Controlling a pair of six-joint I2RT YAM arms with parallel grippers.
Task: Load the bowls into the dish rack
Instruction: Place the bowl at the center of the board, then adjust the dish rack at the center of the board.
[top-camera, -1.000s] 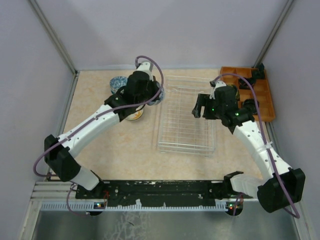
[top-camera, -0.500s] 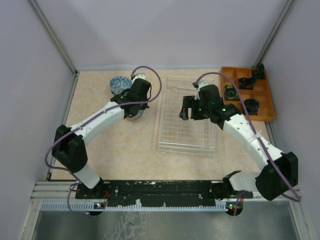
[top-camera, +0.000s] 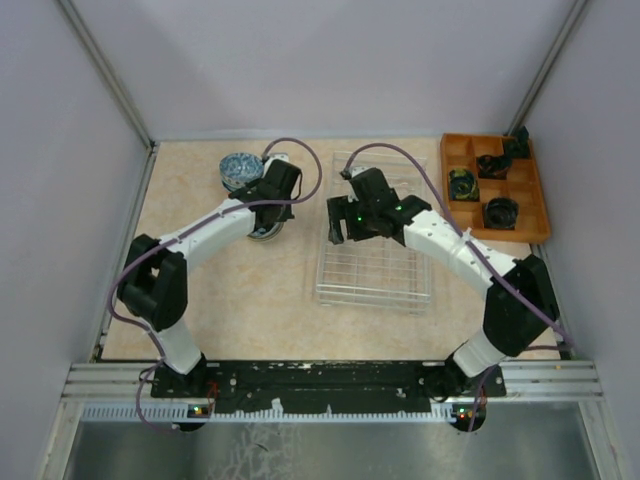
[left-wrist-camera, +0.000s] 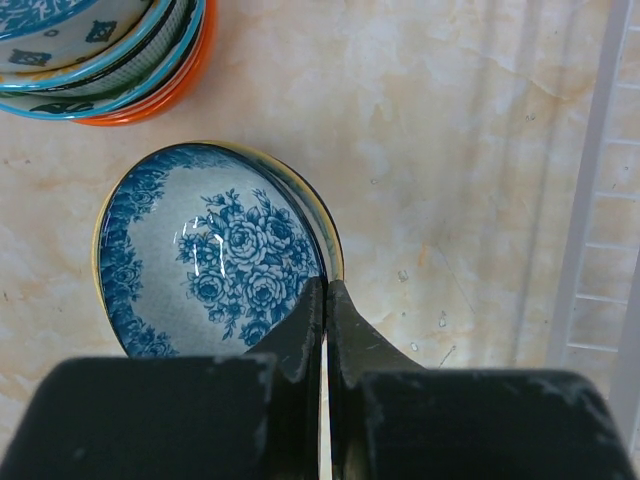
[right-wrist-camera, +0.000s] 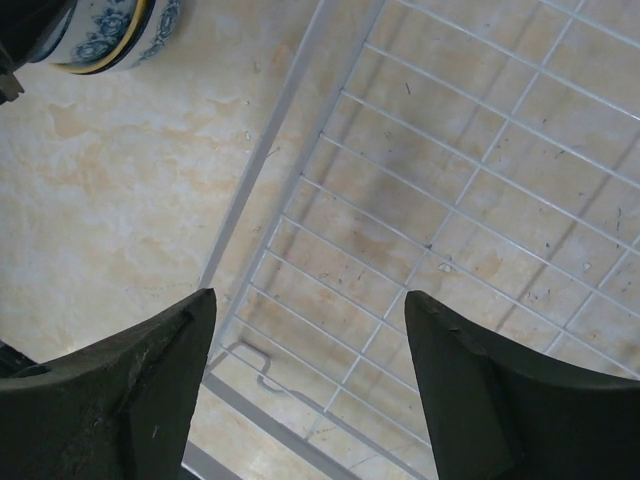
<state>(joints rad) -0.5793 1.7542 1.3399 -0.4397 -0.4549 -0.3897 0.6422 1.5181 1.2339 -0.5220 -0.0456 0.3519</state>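
Two arms at work: we see the left arm (top-camera: 215, 232) bent over the bowls on the left of the worktop (top-camera: 260, 290), while the right arm (top-camera: 450, 245) reaches across the dish rack (top-camera: 375, 262).
Bowl in question: a rose-patterned bowl (left-wrist-camera: 205, 255) is held by its rim at a yellow-rimmed bowl, just beside a nested stack of bowls (left-wrist-camera: 110, 60), the lowest of them orange outside. Both lie left of the rack and apart from it.
Left jaws: closed on the thin rim of the rose bowl, which is pinched between them. Their tips are on the rose bowl's rim, on the side facing the rack.
Right jaws: spread wide and empty, hanging above the rack's left edge with the wire grid below.
Dish rack: a pale wire basket at mid-worktop; we see no bowl in it.
Step, as we read it: setting the rose bowl down onto the yellow-rimmed bowl.
How to do it well: in our judgement the left jaws must keep hold of the rim until the bowl rests in the one below, and only then part. They should bite deep enough that the glazed wall cannot slip, then lift straight up, clear of the stack.
Watch for: closed tips pressing down could skid the bowl into the stack. The right arm also crowds the very side of the rack where the bowl would enter.
Off to the side: an orange tray (top-camera: 470, 205) of black items, which has no part in this.
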